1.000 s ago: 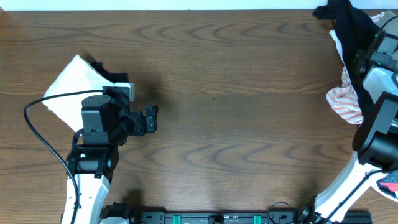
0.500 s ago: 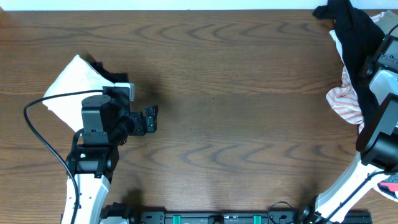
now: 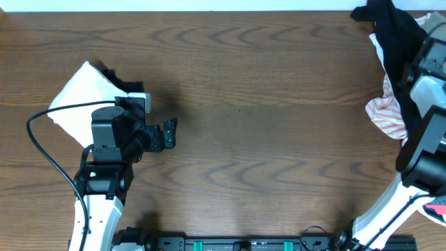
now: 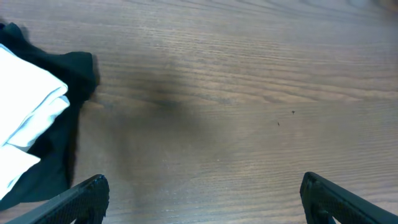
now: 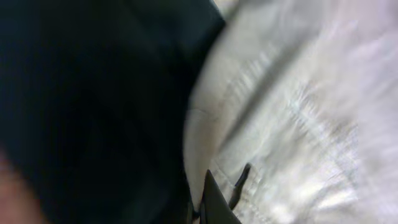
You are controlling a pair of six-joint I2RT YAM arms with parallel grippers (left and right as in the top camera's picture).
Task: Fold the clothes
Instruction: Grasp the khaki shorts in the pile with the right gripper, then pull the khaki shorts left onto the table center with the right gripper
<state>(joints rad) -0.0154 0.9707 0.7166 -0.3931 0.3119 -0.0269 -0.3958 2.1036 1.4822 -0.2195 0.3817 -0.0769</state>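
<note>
- Right wrist view is blurred. My right claw (image 5: 217, 199) is closed tight in the pile at the far right. Its dark tips are against the pale shorts (image 5: 298, 106), and a black garment (image 5: 87, 106) crowds in on the left. I cannot tell whether any cloth is actually pinched between the tips.
- From overhead, that pile sits at the far right edge of the tabletop (image 3: 265, 104). The black garment is draped beside a pink-and-white striped garment (image 3: 387, 115). My right arm covers the claw and most of the shorts.
- My left claw (image 4: 208, 202) is spread wide and empty above bare wood, just right of the white folded bundle (image 4: 25, 124).
- Risk 1: if I hold only a thin fold, or nothing, the shorts will likely slip free as I pull.
- Risk 2: the black garment lies touching the shorts, so dragging could bring it along or tangle the 2 together.
- Risk 3: the pile is close to the edge, so a careless tug could spill clothes off the tabletop.
</note>
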